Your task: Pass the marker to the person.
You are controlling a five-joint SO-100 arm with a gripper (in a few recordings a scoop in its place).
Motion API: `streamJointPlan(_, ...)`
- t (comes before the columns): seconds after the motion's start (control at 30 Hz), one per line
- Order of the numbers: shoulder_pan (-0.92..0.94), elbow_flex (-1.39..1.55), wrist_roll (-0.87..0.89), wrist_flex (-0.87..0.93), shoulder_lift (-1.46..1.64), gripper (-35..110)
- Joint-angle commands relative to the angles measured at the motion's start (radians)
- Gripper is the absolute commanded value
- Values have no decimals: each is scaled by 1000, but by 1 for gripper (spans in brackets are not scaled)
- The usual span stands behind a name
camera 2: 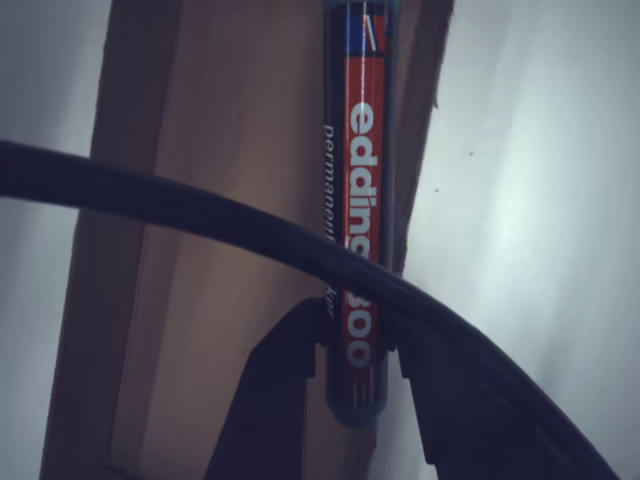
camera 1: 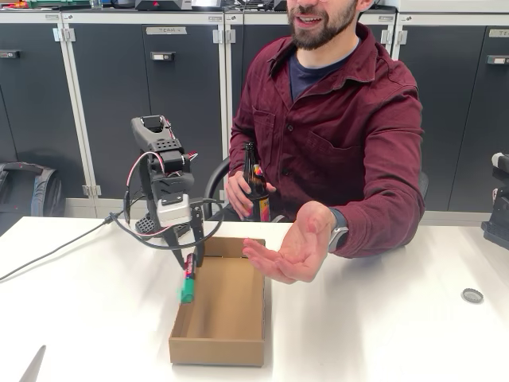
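The person (camera 1: 342,119) sits behind the table (camera 1: 382,318), one hand (camera 1: 294,253) held palm-up over the box (camera 1: 219,318) — the other holds a bottle (camera 1: 255,187). At 9 o'clock of that open palm hangs the gripper (camera 1: 189,259), jaws clamped on the marker (camera 1: 188,278), which hangs upright over the box's left wall. In the wrist view the marker (camera 2: 360,210) sits between both fingers (camera 2: 270,400) — a cable (camera 2: 200,215) crosses in front.

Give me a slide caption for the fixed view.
Gripper holds green-capped red marker above open cardboard box, beside person's upturned open hand.
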Motion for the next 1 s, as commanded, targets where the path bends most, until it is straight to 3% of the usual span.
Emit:
streamJointPlan(0.0,-44,-8,-3,-23,74,-5)
streamJointPlan(0.33,-84,-92,21,49,216,-5)
streamJointPlan(0.73,-46,-153,-64,-118,322,-5)
streamJointPlan(0.97,-189,-328,-15,69,209,-5)
